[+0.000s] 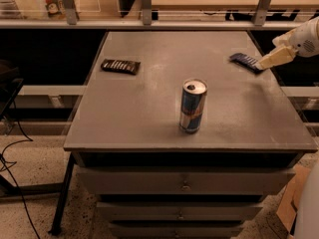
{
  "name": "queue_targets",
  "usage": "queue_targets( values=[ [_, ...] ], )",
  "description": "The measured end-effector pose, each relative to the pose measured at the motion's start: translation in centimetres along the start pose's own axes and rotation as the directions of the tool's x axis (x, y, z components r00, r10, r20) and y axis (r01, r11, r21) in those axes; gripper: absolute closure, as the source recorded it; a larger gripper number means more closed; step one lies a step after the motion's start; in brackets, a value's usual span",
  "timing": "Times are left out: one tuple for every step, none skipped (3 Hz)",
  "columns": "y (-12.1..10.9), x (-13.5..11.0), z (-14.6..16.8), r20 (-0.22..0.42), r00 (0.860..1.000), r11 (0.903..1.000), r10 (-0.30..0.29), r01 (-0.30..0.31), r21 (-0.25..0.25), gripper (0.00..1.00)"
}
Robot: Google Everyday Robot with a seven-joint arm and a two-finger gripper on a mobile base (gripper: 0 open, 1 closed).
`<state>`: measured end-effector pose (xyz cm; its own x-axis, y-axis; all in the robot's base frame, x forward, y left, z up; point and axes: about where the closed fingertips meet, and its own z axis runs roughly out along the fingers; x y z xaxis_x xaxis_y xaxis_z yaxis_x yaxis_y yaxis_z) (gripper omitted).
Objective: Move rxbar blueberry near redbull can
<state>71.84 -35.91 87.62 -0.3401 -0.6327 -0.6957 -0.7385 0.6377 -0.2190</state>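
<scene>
The rxbar blueberry (pixel 244 60), a flat dark navy bar, lies near the table's far right edge. The redbull can (pixel 192 106), blue and silver with a silver top, stands upright in the middle of the table toward the front, well apart from the bar. My gripper (pixel 263 63) reaches in from the right, and its pale tip is at the bar's right end. It does not grip the bar.
A dark brown bar with white lettering (pixel 120 65) lies at the far left of the grey table (pixel 149 118). A shelf rail with posts (pixel 146 4) runs behind the table. Drawers (pixel 184 183) sit below the table's front edge. A cardboard box (pixel 291 203) stands on the floor at the right.
</scene>
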Motion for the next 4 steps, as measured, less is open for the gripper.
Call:
queue_targets(
  values=[
    [0.1,0.4,0.4,-0.022,1.000,0.9999,0.000,-0.001,-0.011,0.31],
    [0.2,0.8,1.2,-0.042,0.999,0.9997,0.006,-0.007,-0.025,0.30],
    [0.4,1.3,2.0,-0.055,0.998,0.9992,0.012,-0.014,-0.038,0.30],
    [0.4,1.3,3.2,-0.069,0.997,0.9987,0.016,-0.020,-0.048,0.30]
  ],
)
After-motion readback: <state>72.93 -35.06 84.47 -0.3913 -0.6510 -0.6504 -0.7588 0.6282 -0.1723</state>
